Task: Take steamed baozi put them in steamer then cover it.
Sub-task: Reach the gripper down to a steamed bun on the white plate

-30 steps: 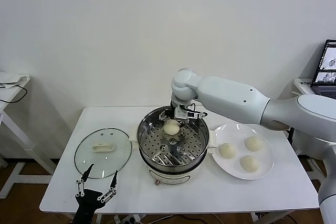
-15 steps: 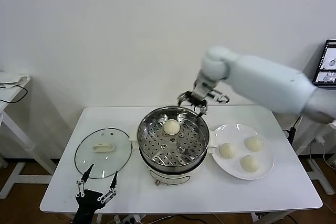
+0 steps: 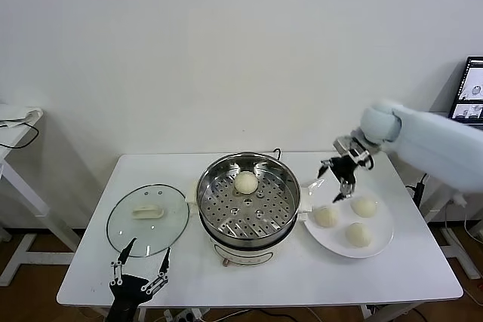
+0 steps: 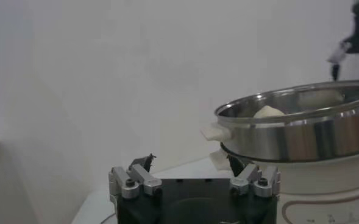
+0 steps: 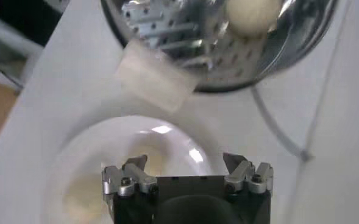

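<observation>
Right wrist view: right gripper (image 5: 186,176) fingers spread above plate (image 5: 115,146), its baozi (image 5: 75,192) blurred, partly hidden.

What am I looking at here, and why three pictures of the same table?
A two-armed robot is moving buns into a steamer. One picture comes from a camera on its head, the other two from cameras on its wrists. On the white table stand the shiny steamer with one baozi inside, a white plate with three more buns, and the glass cover lying flat. The right gripper hangs open and empty above the plate. The left gripper waits open at the table's near edge, by the cover.
</observation>
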Available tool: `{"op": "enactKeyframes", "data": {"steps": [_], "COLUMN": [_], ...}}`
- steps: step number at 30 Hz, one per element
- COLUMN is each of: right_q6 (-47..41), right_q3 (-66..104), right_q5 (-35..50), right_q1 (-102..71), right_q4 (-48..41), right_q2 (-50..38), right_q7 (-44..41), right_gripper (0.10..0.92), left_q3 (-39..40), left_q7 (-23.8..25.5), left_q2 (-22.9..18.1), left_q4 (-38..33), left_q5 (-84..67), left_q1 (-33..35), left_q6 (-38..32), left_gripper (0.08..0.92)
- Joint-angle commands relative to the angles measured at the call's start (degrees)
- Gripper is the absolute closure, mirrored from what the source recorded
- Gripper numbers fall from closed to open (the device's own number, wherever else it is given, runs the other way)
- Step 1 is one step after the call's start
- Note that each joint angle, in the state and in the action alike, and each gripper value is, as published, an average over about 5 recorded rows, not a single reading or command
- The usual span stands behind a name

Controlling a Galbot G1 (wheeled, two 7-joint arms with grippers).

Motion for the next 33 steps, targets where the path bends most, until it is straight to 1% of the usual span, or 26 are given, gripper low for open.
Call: {"op": "enactKeyframes", "data": {"steps": [1, 9, 22, 24, 29, 33], "right_q6": [-5.58, -5.85, -5.53, -5.56, -5.58, -5.61], "right_q3": [-0.03, 1.81, 3.33, 3.39, 3.38, 3.45], "right_q5": [2.39, 1.58, -0.01, -0.26, -0.41, -0.54], "right_q1": [-8.26, -10.66, -12.31, -12.35, -12.26, -11.81], "right_q4": [-2.82, -6.42, -8.31, -8.15, -7.69, -6.61], "right_q2": [-1.24, 1.91, 3.89, 3.85, 3.6, 2.82], "right_q7": [4.23, 6.89, 8.84, 9.11, 9.71, 9.79], "right_gripper": [0.203, 0.203, 0.207, 0.232, 0.325, 0.363], "left_q3": [-0.62, -0.78, -1.05, -1.05, -1.08, -1.09], "left_q7": [0.03, 0.04, 0.0, -0.01, 0.0, 0.01], "left_q2": [-0.02, -0.2, -0.12, -0.11, -0.13, -0.1], "left_q4": [0.15, 0.66, 0.42, 0.37, 0.35, 0.35], "left_q5": [-0.02, -0.05, -1.43, -1.53, -1.56, -1.55], "left_q1": [0.05, 0.09, -0.01, -0.01, -0.02, 0.0], "left_q6": [-0.07, -0.64, -0.31, -0.28, -0.36, -0.45], "left_gripper": [0.177, 0.177, 0.177, 0.177, 0.177, 0.177]}}
